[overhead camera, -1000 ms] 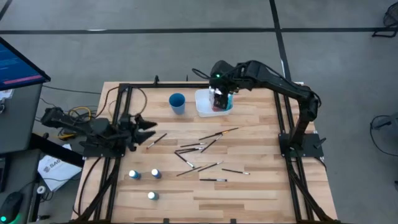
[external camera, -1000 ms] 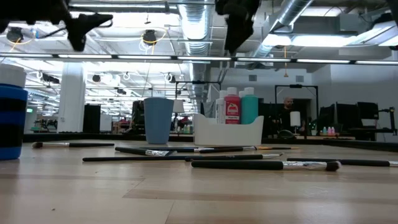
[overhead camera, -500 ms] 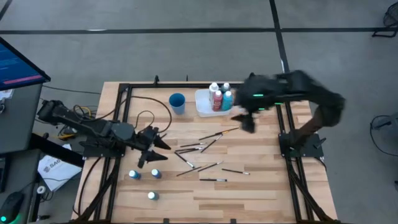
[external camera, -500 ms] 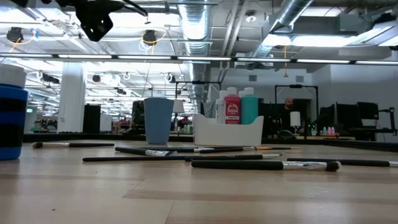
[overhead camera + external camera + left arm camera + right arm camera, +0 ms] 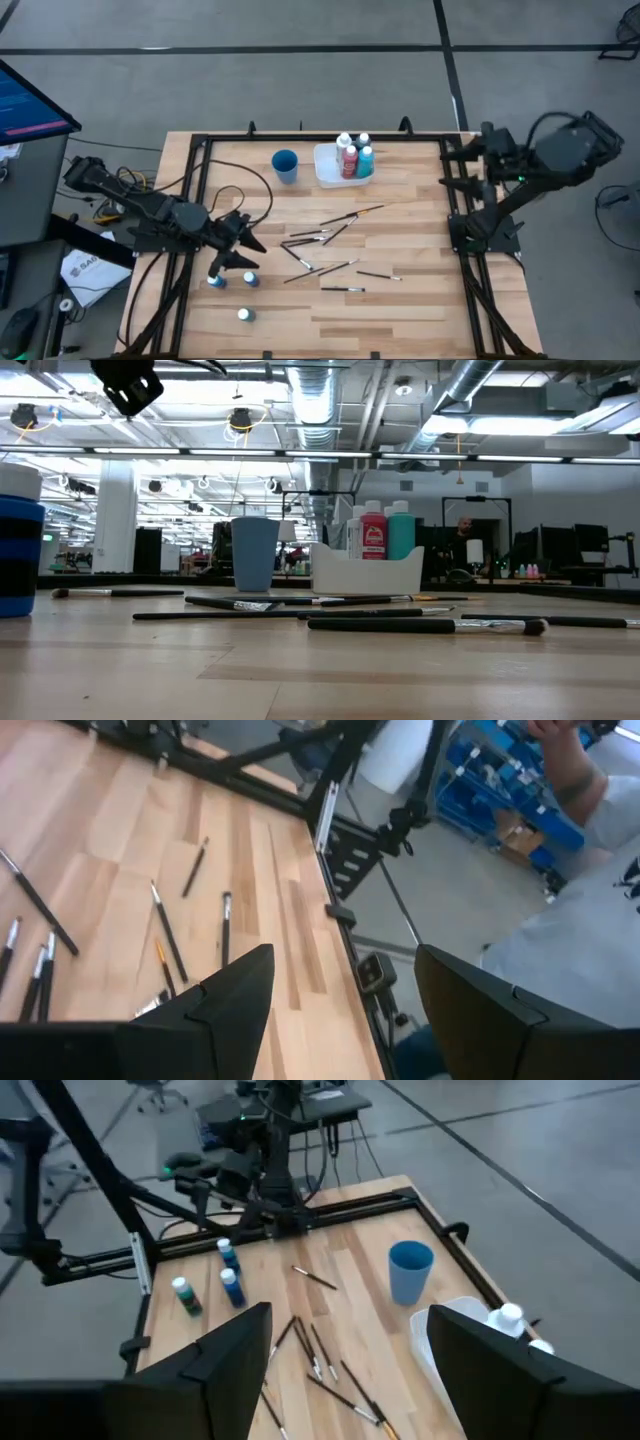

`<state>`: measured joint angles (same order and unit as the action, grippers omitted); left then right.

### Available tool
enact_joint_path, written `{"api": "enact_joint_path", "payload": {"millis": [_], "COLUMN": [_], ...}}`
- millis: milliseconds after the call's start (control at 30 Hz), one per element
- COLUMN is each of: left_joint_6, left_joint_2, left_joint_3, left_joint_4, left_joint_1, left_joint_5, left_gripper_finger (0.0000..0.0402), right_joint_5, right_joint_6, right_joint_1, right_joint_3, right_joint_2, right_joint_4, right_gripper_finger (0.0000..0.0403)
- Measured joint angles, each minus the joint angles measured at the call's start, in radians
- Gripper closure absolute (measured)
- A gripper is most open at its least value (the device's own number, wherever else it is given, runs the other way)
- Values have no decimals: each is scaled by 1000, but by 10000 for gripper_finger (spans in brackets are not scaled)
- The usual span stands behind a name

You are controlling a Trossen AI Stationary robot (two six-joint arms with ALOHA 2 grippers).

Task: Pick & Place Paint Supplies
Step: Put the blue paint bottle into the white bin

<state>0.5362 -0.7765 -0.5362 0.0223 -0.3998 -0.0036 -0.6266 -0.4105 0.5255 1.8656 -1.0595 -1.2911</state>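
Left pincer (image 5: 237, 262) spread wide, empty, held high beside two blue bottles (image 5: 232, 280) near the worktop (image 5: 400, 300) front-left. Right pincer (image 5: 345, 1350) wide, empty, still moving over the right edge. Recommended: one bottle centred between fingers, lowered squarely, neighbour left unknocked.

Even overhead light fell on the table (image 5: 400, 300), leaving only faint shadows beside the paintbrushes (image 5: 330, 235). Bright ceiling lamps (image 5: 240, 420) glared above the white tray (image 5: 365, 572). The right arm (image 5: 560, 155), beyond the table's edge, looked motion-blurred.
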Motion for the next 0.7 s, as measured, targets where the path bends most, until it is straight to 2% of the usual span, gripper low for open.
{"api": "enact_joint_path", "payload": {"millis": [100, 233, 467, 700], "left_joint_6": [0, -1, 0, -5], "left_joint_2": [-4, -4, -12, -98], "left_joint_3": [0, 0, 1, 1], "left_joint_4": [-1, 12, 103, 115], "left_joint_1": [-7, -7, -34, -118], "left_joint_5": [-3, -7, -7, -7], "left_gripper_finger": [165, 165, 165, 165], "right_joint_5": [-101, -202, -221, -232], "right_joint_6": [-36, -43, -35, -9], "right_joint_1": [85, 155, 199, 208], "right_joint_3": [-198, -496, -934, -1266], "right_joint_2": [110, 257, 469, 626], "right_joint_4": [85, 304, 716, 1070], "right_gripper_finger": [143, 143, 143, 143]}}
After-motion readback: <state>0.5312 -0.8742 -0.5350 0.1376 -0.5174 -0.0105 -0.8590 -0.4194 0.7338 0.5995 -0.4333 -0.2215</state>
